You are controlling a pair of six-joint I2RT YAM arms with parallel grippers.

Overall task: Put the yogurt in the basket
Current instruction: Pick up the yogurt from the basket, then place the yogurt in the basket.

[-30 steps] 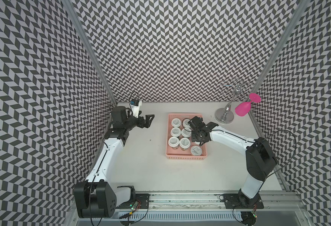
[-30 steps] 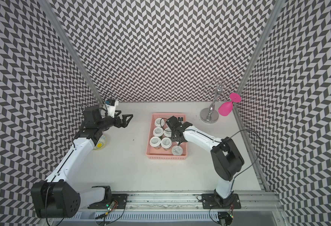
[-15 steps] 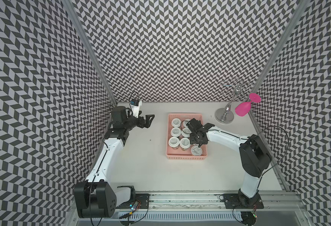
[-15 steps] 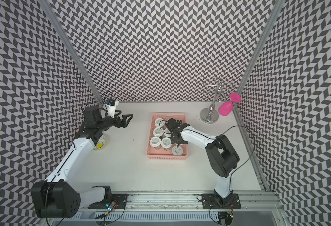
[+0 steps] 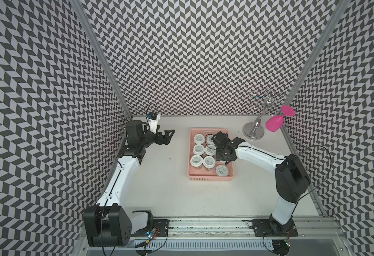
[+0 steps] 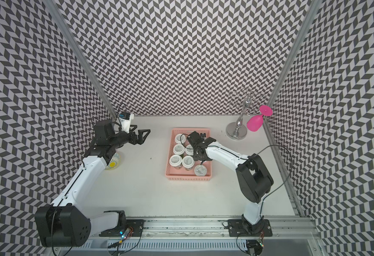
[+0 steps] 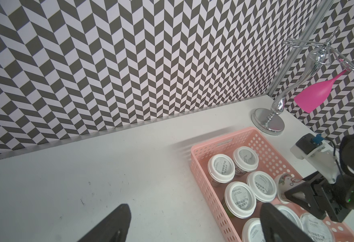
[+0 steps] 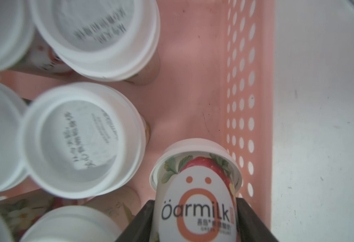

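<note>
– Seven cups (image 5: 196, 160) upright in basket (image 5: 210, 178), lids up: six in pairs along its left side, one in near right corner. Eighth cup (image 7: 285, 187)?
– Between fingers of right gripper (image 8: 196, 203), still closing on both sides of printed wall. Tilted, lid end away from wrist, low inside basket, just beside right wall.
– Touching basket floor?
– Cannot tell from any view.
– And left gripper (image 7: 195, 211)?
– Spread wide, empty, hovering over table (image 5: 170, 188) near far left corner, well apart from basket.
– Anything outside basket?
– A silver stand holding a pink goblet at far right, and a round thing (image 6: 113, 163) with yellow spot at left edge, half covered by left arm. Too hidden to name.
– Handling?
– Probably light and small, easy to carry. Thin wall, likely to dent under hard squeeze. Glossy label, likely slippery. Best taken across the body just under the lid, overhanging rim serving as a stop. Gentle pressure only.
– Risk?
– Toppling if released while tilted, or knocking neighbours in such tight packing. Better righted first, then set down in the gap by right wall.
</note>
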